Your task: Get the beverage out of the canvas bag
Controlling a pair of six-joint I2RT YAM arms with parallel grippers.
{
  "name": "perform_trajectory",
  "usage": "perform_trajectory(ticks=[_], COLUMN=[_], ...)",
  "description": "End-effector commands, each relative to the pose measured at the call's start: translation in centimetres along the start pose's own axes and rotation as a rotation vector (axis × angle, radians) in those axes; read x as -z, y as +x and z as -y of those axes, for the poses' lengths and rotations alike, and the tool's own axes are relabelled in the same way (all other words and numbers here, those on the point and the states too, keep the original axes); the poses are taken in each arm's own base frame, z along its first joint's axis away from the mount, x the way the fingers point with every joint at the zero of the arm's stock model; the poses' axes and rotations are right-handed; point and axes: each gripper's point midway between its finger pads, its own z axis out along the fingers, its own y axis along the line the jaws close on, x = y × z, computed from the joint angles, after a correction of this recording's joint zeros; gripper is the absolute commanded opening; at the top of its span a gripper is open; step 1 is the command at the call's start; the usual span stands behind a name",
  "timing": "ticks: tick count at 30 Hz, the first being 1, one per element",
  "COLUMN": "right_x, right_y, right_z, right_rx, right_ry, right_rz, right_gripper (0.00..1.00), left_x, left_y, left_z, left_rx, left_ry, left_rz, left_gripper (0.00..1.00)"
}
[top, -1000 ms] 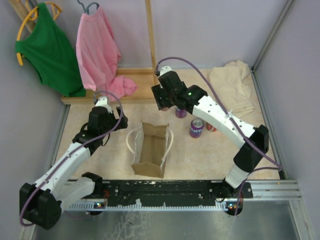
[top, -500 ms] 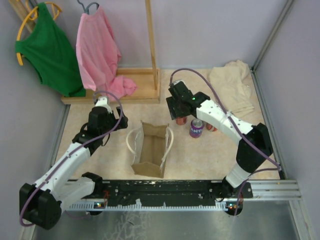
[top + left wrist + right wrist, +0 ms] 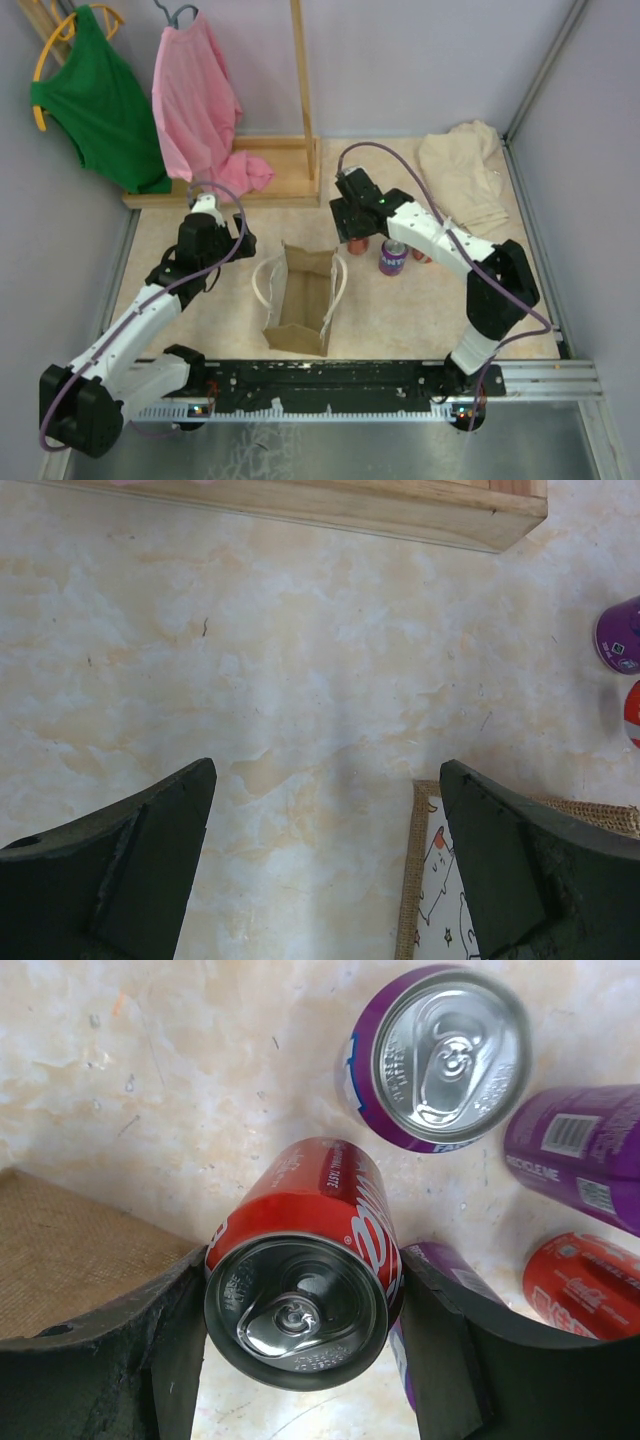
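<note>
The canvas bag (image 3: 300, 298) stands open on the table, tan with pale loop handles; its inside looks bare from above. My right gripper (image 3: 357, 232) is behind the bag's right corner, shut on a red beverage can (image 3: 310, 1260) held upright, one finger on each side. Beside it stand a purple can (image 3: 392, 257) and another red can (image 3: 422, 255). The right wrist view shows the upright purple can (image 3: 440, 1055), more cans at the right edge and the bag's edge (image 3: 70, 1250). My left gripper (image 3: 203, 238) hovers open left of the bag over bare table, the bag's corner (image 3: 430, 880) by its right finger.
A wooden rack base (image 3: 265, 170) runs along the back, with a pink garment (image 3: 200, 100) and a green one (image 3: 95, 95) hanging over it. A beige cloth (image 3: 465, 170) lies at the back right. Grey walls close in both sides.
The right arm has swung right and toward the near side with the red can, bringing it down next to the other cans. The left arm and the bag have stayed put.
</note>
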Motion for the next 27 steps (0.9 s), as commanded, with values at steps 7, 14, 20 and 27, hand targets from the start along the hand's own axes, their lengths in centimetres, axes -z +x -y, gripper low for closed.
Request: perform_trajectory(ticks=[7, 14, 20, 27], right_x=[-2.9, -3.3, -2.9, -2.7], right_y=[-0.5, 0.7, 1.2, 1.6], right_z=[-1.1, -1.2, -1.4, -0.9], right_rx=[-0.025, -0.033, -0.054, -0.061], right_ry=[-0.039, -0.052, -0.064, -0.041], right_rz=[0.036, 0.015, 0.003, -0.005], right_gripper=[0.00, 0.00, 0.29, 0.60], left_x=[0.0, -0.1, 0.0, -0.1], left_y=[-0.7, -0.4, -0.5, -0.4], left_z=[0.5, 0.5, 0.5, 0.5], left_rx=[0.003, 0.003, 0.004, 0.006], left_ry=[0.017, 0.014, 0.015, 0.016], left_rz=[0.019, 0.011, 0.013, 0.011], left_gripper=[1.00, 1.00, 1.00, 1.00])
